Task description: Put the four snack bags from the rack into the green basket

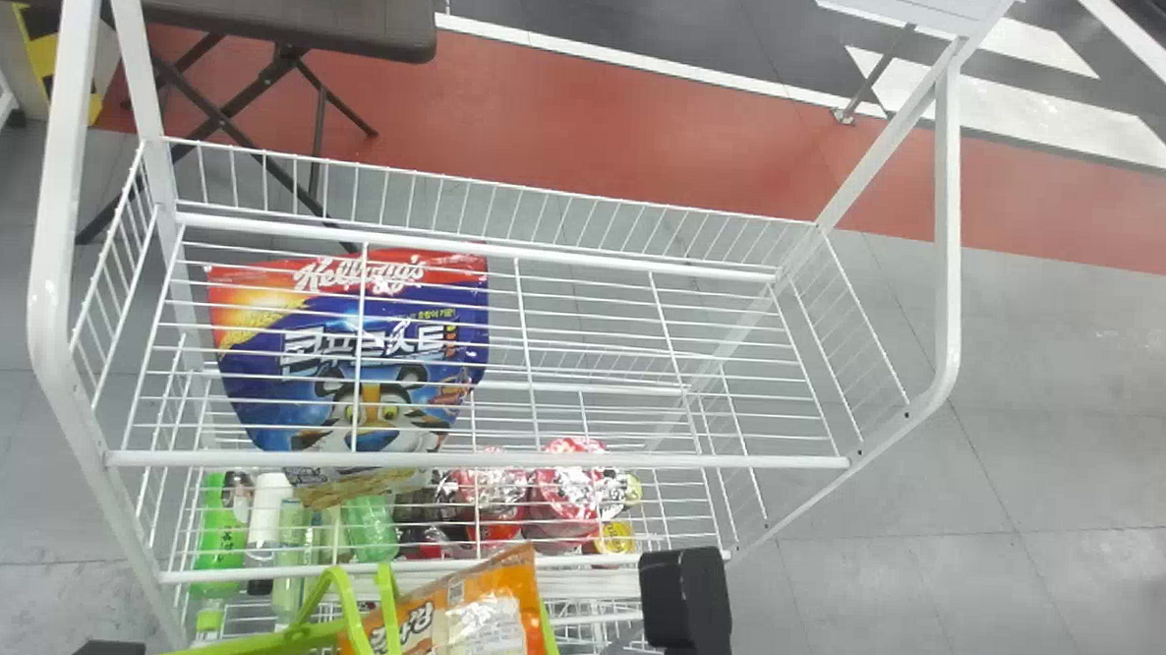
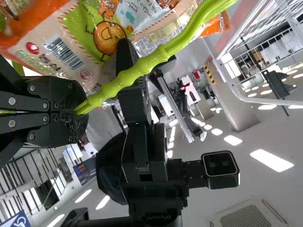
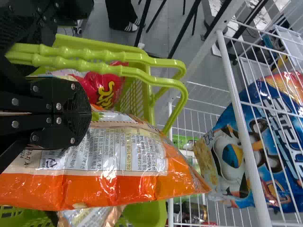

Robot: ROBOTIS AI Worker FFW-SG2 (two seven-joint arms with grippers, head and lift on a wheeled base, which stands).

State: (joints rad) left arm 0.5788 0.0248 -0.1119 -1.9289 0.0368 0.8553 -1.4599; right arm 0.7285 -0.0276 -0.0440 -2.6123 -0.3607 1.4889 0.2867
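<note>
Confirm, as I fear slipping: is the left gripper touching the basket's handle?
Touching: left wrist view shows the left gripper closed on the basket's handle.

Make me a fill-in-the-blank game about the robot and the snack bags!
1. The left gripper holds the green basket by its ____.
2. The snack bag in the right gripper has a bright ____ band.
3. The animal pictured on the blue cereal bag is a ____.
4. The wire rack is painted ____.

Missing words: handle; orange; tiger; white.

Garage-like indoor hall, white floor markings [image 1: 1025,115], ceiling lights [image 2: 271,161], white wire rack [image 1: 479,460]
</note>
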